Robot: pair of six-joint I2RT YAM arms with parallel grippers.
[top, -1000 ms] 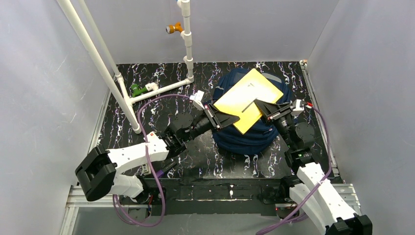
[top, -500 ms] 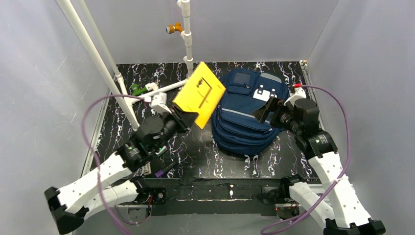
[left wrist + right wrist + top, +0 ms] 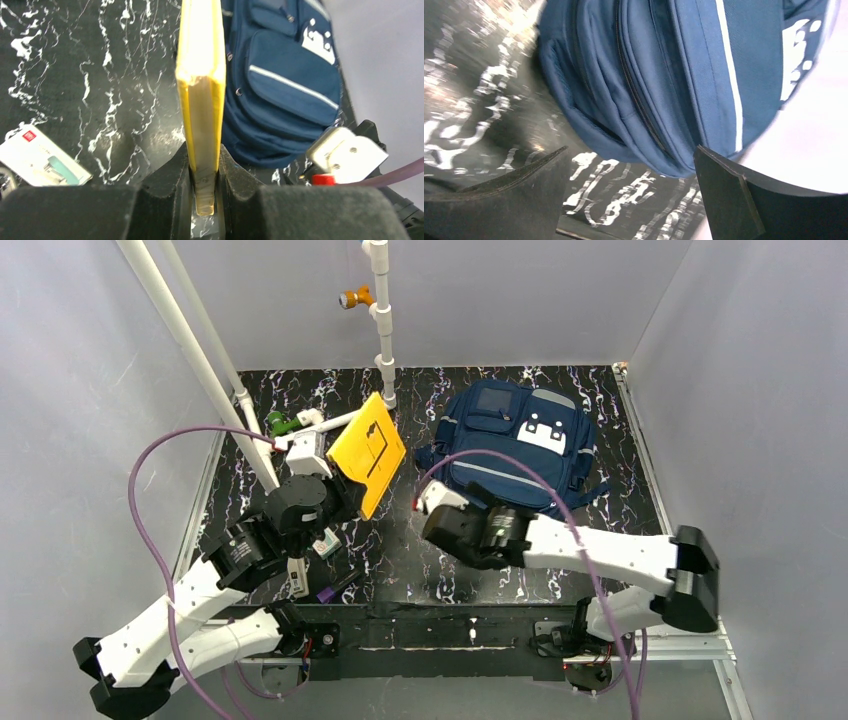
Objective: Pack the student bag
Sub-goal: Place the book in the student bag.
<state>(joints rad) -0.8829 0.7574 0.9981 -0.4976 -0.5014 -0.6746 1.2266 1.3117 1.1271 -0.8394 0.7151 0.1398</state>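
The student bag lies flat at the back right of the table, navy with a white patch, and its pockets look zipped. My left gripper is shut on the lower edge of a yellow book, holding it up on edge to the left of the bag. In the left wrist view the book rises straight from between the pads of the left gripper, with the bag to its right. My right gripper hangs open and low by the bag's near edge, nothing between the fingers of the right gripper.
A white pipe frame with a green fitting and an orange fitting stands at the back left. A small white packet lies on the marbled black mat near the left arm. Grey walls enclose the table.
The right gripper let go of the yellow book, opened wide and swung left and down to the bag's near edge. The left gripper carried the book off the bag to the left, turning it on edge.
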